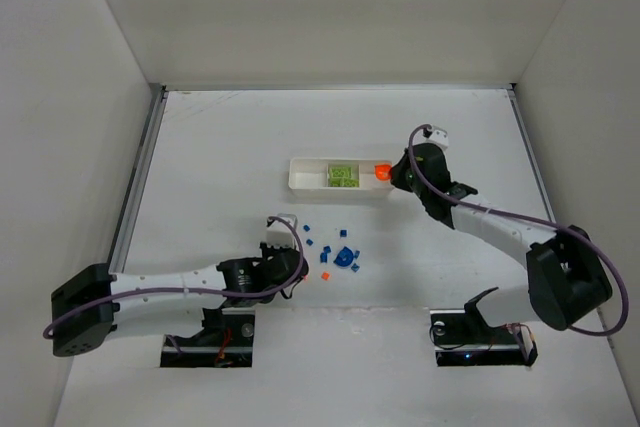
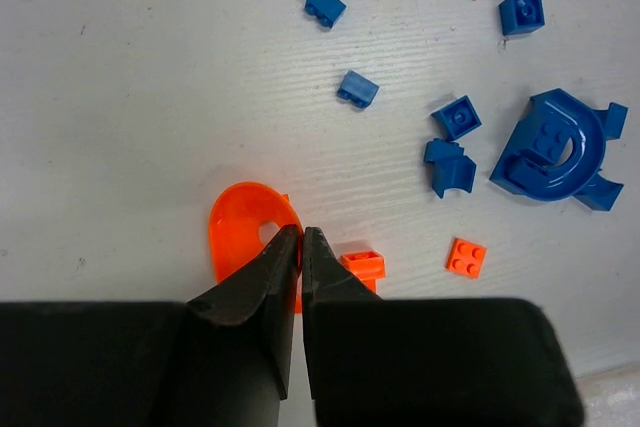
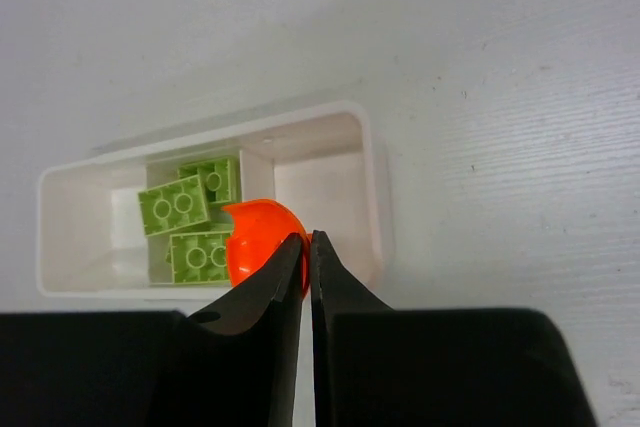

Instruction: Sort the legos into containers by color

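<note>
The white tray [image 1: 300, 175] lies at mid-table. Its middle compartment holds lime green legos [image 1: 343, 176], which also show in the right wrist view [image 3: 185, 209]. My right gripper [image 3: 308, 242] is shut on an orange dome piece [image 3: 255, 237] and holds it over the tray's right compartment [image 3: 320, 172]; it shows from above too [image 1: 392, 173]. My left gripper [image 2: 301, 237] is shut on the edge of a flat rounded orange piece [image 2: 240, 232] on the table. A small orange brick [image 2: 363, 264] and an orange plate [image 2: 466, 256] lie just right of it.
Blue legos are scattered ahead of the left gripper: a big round one [image 2: 555, 147] and several small bricks [image 2: 357, 89]. From above this cluster [image 1: 345, 258] sits below the tray. The tray's left compartment [image 1: 307, 173] looks bare. White walls enclose the table.
</note>
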`<state>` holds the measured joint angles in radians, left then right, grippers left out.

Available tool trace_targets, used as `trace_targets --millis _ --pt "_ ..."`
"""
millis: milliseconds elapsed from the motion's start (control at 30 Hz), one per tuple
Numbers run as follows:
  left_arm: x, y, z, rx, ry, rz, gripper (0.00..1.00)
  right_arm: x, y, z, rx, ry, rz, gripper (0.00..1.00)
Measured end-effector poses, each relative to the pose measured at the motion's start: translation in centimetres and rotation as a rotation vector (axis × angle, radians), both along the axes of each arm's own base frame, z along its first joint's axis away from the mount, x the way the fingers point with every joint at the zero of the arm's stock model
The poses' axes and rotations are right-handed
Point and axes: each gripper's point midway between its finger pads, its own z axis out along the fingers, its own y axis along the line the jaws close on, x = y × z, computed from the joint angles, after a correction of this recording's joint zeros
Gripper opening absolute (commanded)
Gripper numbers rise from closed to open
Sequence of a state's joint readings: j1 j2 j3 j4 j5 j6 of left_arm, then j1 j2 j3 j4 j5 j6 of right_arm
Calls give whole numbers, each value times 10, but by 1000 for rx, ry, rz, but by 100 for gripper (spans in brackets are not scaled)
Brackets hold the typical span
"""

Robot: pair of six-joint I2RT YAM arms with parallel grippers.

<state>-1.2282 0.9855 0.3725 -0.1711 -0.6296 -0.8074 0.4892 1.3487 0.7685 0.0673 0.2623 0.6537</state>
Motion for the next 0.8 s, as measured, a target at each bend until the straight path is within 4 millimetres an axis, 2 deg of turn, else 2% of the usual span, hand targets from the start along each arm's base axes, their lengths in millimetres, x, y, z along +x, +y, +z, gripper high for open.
trace_targets --millis 67,133,233,300,467,600,733,800 --pt "2 0 5 -16 -8 3 2 3 -1 -10 -28 20 -5 15" --pt "4 0 10 -36 -18 10 2 5 -1 -16 -45 32 -6 23" --pt "8 2 16 -58 -30 26 1 8 -1 -14 -53 25 -9 38" --pt "10 4 19 -67 -35 34 1 11 0 -9 -51 13 -8 44" --pt "11 5 28 -78 -45 35 1 13 0 0 -43 -13 -10 49" --pt "18 -4 51 -113 -77 24 1 3 -8 17 -21 -65 -24 46" --pt "39 -28 79 -156 -117 6 1 -15 -22 27 3 -114 -52 26" --pt "51 -46 90 -174 -130 -15 1 -25 -29 25 11 -121 -66 23"
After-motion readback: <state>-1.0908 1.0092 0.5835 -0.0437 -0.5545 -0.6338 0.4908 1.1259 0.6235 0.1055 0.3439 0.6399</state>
